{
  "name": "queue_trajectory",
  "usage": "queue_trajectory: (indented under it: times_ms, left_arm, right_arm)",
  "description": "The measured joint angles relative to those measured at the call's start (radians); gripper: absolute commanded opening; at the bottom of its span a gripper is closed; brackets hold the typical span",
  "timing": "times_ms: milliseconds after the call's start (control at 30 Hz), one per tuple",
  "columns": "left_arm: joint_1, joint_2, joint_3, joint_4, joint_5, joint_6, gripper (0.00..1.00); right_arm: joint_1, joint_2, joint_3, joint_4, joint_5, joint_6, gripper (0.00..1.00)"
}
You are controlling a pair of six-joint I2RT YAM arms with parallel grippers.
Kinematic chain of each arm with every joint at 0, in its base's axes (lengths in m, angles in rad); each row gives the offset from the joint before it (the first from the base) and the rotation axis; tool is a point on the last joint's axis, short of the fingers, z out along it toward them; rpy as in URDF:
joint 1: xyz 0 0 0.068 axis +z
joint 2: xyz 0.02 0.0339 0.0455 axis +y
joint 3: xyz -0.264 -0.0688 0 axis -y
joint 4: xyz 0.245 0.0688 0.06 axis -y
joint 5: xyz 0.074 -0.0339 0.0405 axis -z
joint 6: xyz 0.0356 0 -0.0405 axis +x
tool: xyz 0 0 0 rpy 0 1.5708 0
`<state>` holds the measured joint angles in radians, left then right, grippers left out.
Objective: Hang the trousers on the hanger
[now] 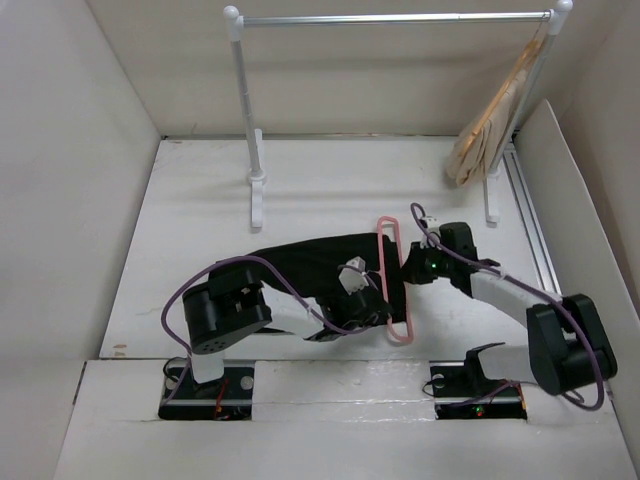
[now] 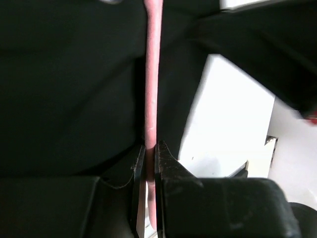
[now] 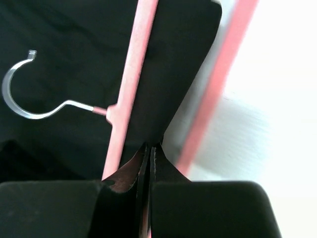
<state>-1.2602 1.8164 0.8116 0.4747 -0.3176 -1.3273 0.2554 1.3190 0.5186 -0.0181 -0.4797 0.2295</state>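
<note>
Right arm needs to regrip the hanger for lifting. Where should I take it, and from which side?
Probably the pink neck of the hanger, where the metal hook joins. It lies flat on the trousers, so come from above, the right fingers straddling the bar beside the hook.

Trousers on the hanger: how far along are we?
Done: the hanger lies over one end of the trousers, with a strip of cloth showing between its bars. In hand: the left gripper is shut on one hanger bar; the right gripper pinches the cloth inside the loop. Left: most of the trousers lie on the table beside the hanger, not yet draped over a bar.
</note>
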Motion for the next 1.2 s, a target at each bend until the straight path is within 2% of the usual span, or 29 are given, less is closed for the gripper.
queue_trajectory:
  times_ms: [233,467,667,833,1000,1200]
  left_arm:
    - [0.012,-0.094,-0.093,-0.016,-0.006,0.021,0.0]
    - [0.025,-0.227,-0.196,-0.093,-0.027,0.045,0.0]
    - [0.025,-0.38,-0.282,-0.204,-0.059,0.045,0.0]
    - [0.025,-0.427,-0.278,-0.323,-0.11,0.024,0.0]
    - [0.027,-0.443,-0.272,-0.37,-0.131,0.026,0.0]
    - [0.027,-0.443,-0.198,-0.454,-0.169,0.07,0.0]
  right_arm:
    - [-0.122,-0.156,0.027,-0.161,0.007,-0.07,0.0]
    - [-0.254,-0.167,0.031,-0.244,-0.011,-0.139,0.0]
    - [-0.283,-0.15,0.031,-0.262,-0.018,-0.17,0.0]
    - [-0.323,-0.134,0.031,-0.261,-0.018,-0.182,0.0]
    - [-0.327,-0.127,0.029,-0.261,-0.02,-0.183,0.0]
    - [-0.327,-0.127,0.028,-0.261,-0.019,-0.189,0.0]
